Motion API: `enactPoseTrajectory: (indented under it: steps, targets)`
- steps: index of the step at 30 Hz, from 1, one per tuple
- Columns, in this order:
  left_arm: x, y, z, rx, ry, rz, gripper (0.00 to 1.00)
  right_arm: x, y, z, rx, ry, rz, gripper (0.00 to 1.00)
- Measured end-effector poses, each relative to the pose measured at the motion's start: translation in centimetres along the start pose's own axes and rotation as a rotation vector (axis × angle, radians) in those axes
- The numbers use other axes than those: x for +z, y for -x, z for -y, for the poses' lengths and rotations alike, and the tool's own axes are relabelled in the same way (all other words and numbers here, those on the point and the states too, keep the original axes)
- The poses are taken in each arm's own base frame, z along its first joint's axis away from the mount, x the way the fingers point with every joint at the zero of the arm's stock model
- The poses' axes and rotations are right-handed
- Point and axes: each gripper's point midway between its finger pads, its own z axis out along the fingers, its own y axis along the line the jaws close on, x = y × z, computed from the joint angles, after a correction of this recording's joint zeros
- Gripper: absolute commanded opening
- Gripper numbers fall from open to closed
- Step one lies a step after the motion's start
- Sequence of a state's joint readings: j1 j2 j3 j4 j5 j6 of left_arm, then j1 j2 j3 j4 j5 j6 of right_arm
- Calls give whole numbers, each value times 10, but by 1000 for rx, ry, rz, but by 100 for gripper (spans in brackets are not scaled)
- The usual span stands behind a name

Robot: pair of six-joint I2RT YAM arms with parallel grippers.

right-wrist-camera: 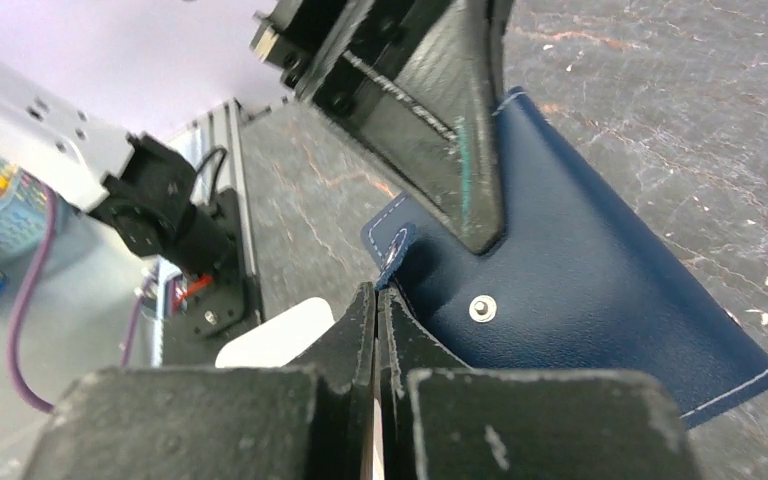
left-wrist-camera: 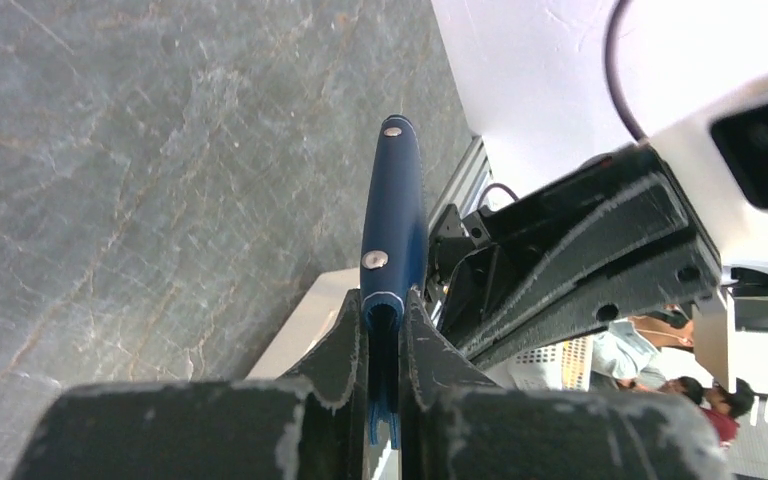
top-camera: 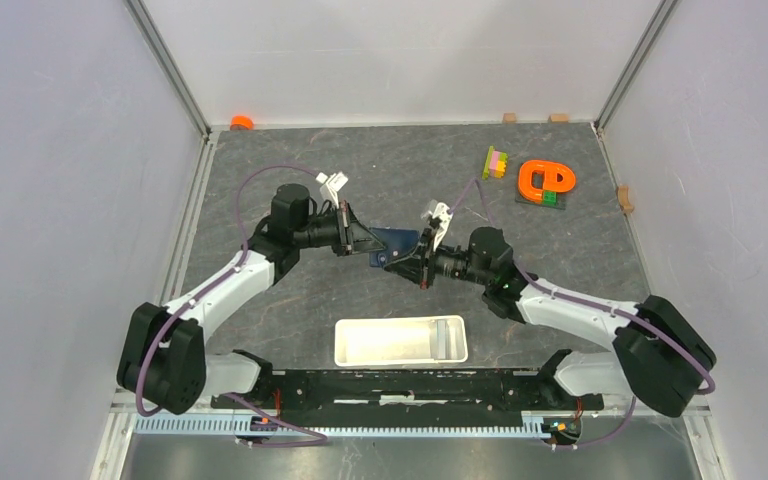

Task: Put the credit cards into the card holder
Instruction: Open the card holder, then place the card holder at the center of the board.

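Across the grey stone table (top-camera: pixel 580 260) nothing is loaded yet, as I judge it. The long white tray (top-camera: pixel 343 342) sits in the lower middle of the overhead frame, and a grey patch (top-camera: pixel 448 336) at its right end may be the credit cards, though it is too small there for me to be sure. The card holder (top-camera: pixel 397 240) is at the centre of that frame, folded and held between my two arms. My left gripper (left-wrist-camera: pixel 383 312) is clamped on one edge of it, and my right gripper (right-wrist-camera: pixel 376 300) is pinched closed close beside my left fingertips, right at the snap tab (right-wrist-camera: pixel 397 248). So nearly everything is left to do — unsnap and spread the holder, fetch each card, slide it in. Only the overhead view shows the tray and both arms whole. Only my left wrist view shows the holder edge-on, thin and closed, running up the middle of the frame. Only my right wrist view shows its flat navy face at centre right, the tab curling by my fingertips, and the small metal stud (right-wrist-camera: pixel 478 308) just beside them.
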State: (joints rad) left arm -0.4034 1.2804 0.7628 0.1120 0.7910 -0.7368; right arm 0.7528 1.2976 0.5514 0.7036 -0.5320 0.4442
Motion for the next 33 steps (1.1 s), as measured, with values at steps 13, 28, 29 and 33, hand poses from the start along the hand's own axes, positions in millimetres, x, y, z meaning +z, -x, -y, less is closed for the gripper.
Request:
enactPoseTrajectory:
  steps: [13, 28, 29, 33]
  targets:
    - [1, -20, -68, -141, 282, 193, 2, -36, -6, 45, -86, -417, -38, 79]
    - [12, -47, -127, -146, 535, 461, 75, -59, -72, 98, 183, -726, -113, 74]
    - [12, -49, -130, -139, 547, 450, 82, -59, -73, 99, 190, -730, -111, 73]
    - [4, -55, -137, -91, 621, 406, 96, -59, -72, 100, 220, -742, -95, 71]
